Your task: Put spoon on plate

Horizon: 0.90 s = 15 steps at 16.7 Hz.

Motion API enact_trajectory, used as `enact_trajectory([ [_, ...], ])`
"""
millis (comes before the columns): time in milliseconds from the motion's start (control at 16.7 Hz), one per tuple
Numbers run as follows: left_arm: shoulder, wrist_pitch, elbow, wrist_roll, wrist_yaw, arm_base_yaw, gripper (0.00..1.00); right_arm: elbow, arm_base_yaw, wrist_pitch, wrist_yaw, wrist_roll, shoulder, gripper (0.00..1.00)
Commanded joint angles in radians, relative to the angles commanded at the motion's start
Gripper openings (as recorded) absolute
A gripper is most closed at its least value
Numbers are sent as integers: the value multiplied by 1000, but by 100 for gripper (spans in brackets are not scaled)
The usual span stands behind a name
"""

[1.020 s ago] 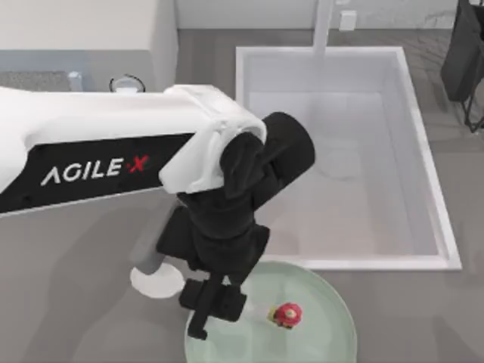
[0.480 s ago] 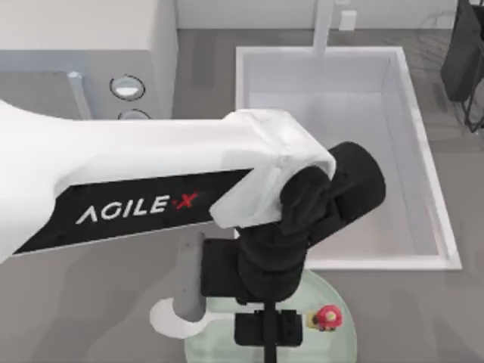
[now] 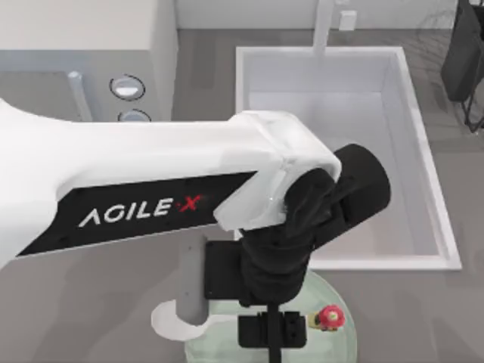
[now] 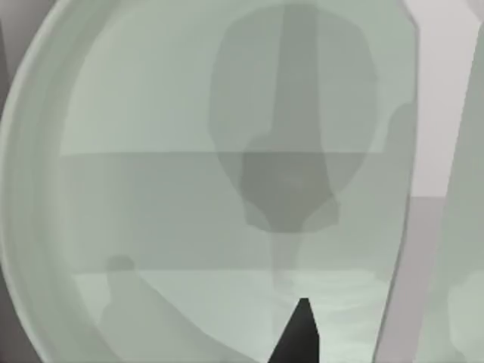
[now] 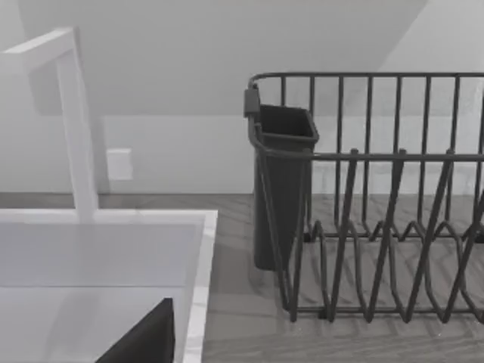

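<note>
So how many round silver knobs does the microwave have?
2 show. One knob sits on the microwave's front at the table's left, and the second knob is just below it, partly covered by the left arm. More may be hidden under that arm.

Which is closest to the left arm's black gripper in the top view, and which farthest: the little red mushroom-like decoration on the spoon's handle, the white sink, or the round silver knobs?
1. Small red decoration on the end of the spoon's handle, above the pale green plate just right of the left gripper.
2. White rectangular sink, beyond the plate, toward the right.
3. Round silver knobs, far back at the left.
</note>
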Motion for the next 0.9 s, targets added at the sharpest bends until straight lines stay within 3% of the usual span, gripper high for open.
enact_trajectory([
  [900,-21,142,-29,41,64,-89,0,0,0,0,0,0,0,100],
])
